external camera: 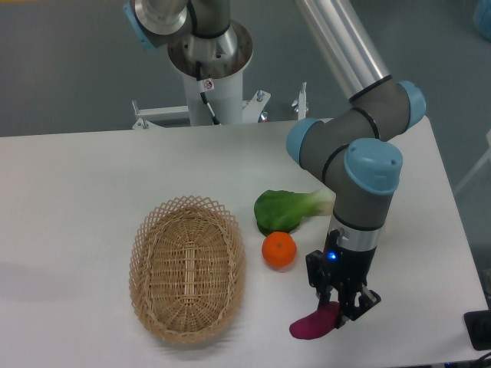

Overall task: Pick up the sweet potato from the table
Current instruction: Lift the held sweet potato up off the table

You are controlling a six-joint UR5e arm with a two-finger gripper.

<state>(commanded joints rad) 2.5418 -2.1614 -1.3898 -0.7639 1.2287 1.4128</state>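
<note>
The sweet potato (314, 323) is a magenta-purple oblong near the front edge of the white table (77, 184), right of the basket. My gripper (335, 305) points down over its right end, and the fingers (347, 304) stand on either side of that end, closed against it. The sweet potato hangs above the table.
A woven wicker basket (188, 267) stands left of the gripper. A round orange (279, 250) and a green leafy vegetable (288, 209) lie between the basket and the arm. The table's front edge is close below the sweet potato.
</note>
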